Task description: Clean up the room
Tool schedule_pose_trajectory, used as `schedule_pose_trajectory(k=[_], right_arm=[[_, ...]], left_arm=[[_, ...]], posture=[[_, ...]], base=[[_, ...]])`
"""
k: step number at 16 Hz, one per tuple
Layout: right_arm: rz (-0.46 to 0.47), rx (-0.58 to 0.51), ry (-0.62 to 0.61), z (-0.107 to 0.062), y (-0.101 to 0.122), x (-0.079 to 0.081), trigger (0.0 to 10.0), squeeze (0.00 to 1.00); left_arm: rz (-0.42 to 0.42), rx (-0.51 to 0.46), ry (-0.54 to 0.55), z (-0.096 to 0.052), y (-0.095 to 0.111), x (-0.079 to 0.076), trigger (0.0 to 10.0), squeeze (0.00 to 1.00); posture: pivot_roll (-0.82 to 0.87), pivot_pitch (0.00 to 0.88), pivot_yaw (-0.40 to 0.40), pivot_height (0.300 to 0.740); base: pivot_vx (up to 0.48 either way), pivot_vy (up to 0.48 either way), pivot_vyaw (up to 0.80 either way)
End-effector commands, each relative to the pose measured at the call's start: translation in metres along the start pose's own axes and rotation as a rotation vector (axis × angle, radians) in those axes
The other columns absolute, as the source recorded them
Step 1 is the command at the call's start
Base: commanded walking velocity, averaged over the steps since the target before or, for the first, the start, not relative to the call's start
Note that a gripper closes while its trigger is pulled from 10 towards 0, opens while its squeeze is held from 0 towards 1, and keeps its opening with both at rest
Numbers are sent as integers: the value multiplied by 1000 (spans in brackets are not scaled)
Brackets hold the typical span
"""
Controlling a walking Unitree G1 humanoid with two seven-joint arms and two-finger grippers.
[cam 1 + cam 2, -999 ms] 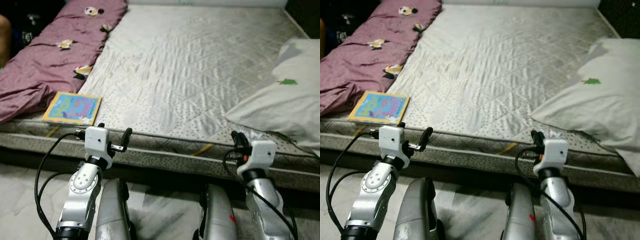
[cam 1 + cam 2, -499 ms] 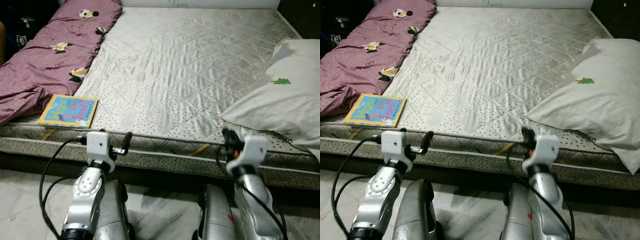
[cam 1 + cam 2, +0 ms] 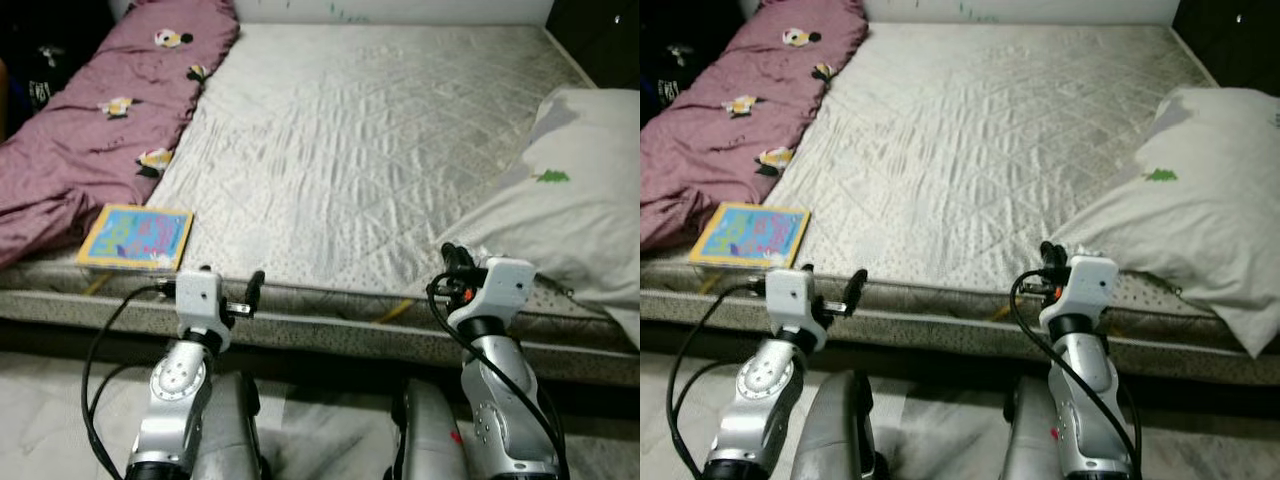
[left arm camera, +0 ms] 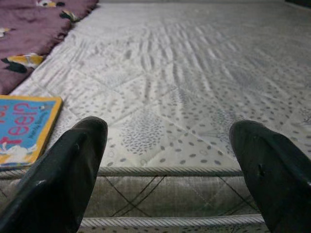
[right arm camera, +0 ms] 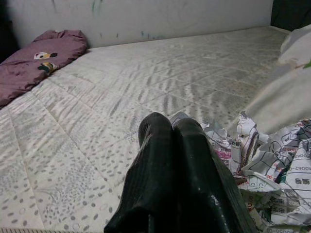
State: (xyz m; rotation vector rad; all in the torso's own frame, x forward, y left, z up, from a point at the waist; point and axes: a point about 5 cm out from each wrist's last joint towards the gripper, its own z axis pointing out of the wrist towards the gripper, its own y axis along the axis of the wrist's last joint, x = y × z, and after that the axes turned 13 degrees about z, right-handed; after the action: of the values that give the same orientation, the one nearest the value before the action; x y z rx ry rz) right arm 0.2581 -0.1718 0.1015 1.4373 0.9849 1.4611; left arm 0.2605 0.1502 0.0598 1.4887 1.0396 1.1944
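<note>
A purple blanket (image 3: 90, 150) is seen bunched along the left side of the bed (image 3: 370, 150), with a picture book (image 3: 137, 237) lying flat just beside it near the front edge. The left pincer (image 3: 228, 292) is held spread and empty at that edge, right of the book. The right pincer (image 3: 452, 262) is held pressed together, pinching crumpled paper (image 5: 262, 160) at the foot of a white pillow (image 3: 560, 210). The tidying is judged barely begun: book, paper and blanket are all left to be dealt with. Wide open mattress is offered between both arms, while the bed's front edge blocks low reaches
</note>
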Motion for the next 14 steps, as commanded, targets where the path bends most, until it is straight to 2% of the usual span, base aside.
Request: schedule_pose_trajectory(k=[1, 3, 7, 12, 14], right_arm=[[12, 1, -16, 3, 2, -2, 10000, 0], [17, 12, -2, 5, 0, 1, 10000, 0], [25, 28, 2, 6, -3, 3, 10000, 0], [32, 33, -19, 7, -5, 0, 10000, 0], [16, 43, -12, 5, -8, -3, 10000, 0]], left_arm=[[13, -7, 0, 2, 1, 0, 10000, 0], [-15, -6, -19, 4, 2, 1, 10000, 0], [16, -16, 18, 4, 3, 8, 10000, 0], [55, -7, 38, 4, 2, 7, 10000, 0], [57, 38, 44, 6, -4, 6, 10000, 0]], posture=[[-108, 0, 37, 636], [-94, 0, 23, 662], [-79, 0, 17, 695], [-79, 0, 24, 740], [-70, 0, 36, 740]], base=[[0, 0, 0], [0, 0, -422], [0, 0, -430], [0, 0, -430], [0, 0, -431]])
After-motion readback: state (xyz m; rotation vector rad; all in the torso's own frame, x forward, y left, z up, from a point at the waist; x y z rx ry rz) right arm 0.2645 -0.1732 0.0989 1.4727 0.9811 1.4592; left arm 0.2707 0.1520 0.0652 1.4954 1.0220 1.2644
